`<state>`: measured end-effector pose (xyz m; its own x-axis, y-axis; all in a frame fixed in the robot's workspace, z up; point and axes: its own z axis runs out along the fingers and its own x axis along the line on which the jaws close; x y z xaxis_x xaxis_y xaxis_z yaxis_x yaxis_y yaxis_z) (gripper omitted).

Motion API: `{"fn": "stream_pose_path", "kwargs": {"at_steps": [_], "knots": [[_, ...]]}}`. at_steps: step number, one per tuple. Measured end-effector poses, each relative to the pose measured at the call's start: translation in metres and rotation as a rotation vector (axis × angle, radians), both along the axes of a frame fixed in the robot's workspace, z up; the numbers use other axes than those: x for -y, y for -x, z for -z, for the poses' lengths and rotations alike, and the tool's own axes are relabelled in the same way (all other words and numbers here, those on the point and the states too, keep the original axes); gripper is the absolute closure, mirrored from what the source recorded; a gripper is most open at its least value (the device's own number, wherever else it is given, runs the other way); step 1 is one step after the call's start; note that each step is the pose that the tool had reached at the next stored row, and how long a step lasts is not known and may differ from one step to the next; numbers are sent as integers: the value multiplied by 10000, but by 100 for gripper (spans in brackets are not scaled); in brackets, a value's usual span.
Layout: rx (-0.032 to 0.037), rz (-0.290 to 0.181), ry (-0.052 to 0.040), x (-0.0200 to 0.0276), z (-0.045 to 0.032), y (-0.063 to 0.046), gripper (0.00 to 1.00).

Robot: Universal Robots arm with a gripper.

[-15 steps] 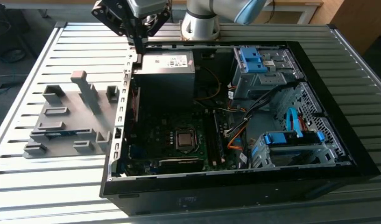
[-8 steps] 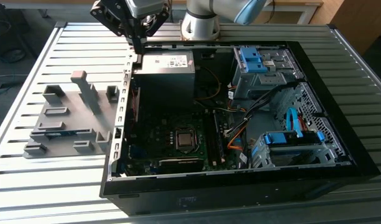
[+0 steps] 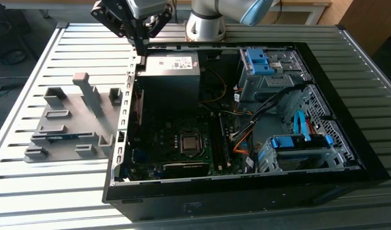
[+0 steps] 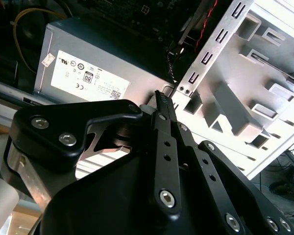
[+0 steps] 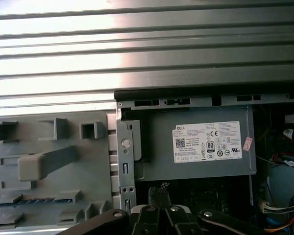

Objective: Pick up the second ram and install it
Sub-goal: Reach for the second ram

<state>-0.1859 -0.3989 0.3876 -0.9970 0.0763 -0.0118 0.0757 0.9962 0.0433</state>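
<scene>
Black jaws tight together, empty, near power supply (image 5: 196, 147); second ram (image 5: 36, 200) half-hidden in grey holder (image 5: 49, 164).

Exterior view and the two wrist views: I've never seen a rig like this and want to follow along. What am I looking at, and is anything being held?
The exterior view comes from a camera off the robot. It shows a robot arm reaching over an open computer case that lies on a slatted metal table. Beside the case, on the exterior view's left, sits a grey holder tray.

Both wrist views come from cameras riding on the arm, looking past its gripper. The gripper hangs above the case's edge, near the grey power supply. Its fingers look shut, with nothing between them.

A thin blue memory stick, the second ram, lies in a slot of the tray.
</scene>
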Motion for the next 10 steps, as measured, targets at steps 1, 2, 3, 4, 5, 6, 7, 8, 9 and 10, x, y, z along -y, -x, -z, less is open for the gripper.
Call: {"fn": "stream_pose_path", "kwargs": {"at_steps": [1, 2, 3, 4, 5, 6, 7, 8, 9, 10], "knots": [[-2, -1, 0, 0, 1, 3, 89], [-3, 0, -1, 0, 1, 6, 89], [-4, -1, -1, 0, 2, 9, 89], [-6, -1, 0, 0, 2, 12, 89], [-7, -1, -1, 0, 3, 14, 89], [-8, 0, 0, 0, 3, 17, 89], [-10, 0, -1, 0, 4, 20, 89], [-11, -1, -1, 0, 4, 22, 89], [-12, 0, 0, 0, 5, 25, 89], [-14, 0, 0, 0, 5, 27, 89]]}}
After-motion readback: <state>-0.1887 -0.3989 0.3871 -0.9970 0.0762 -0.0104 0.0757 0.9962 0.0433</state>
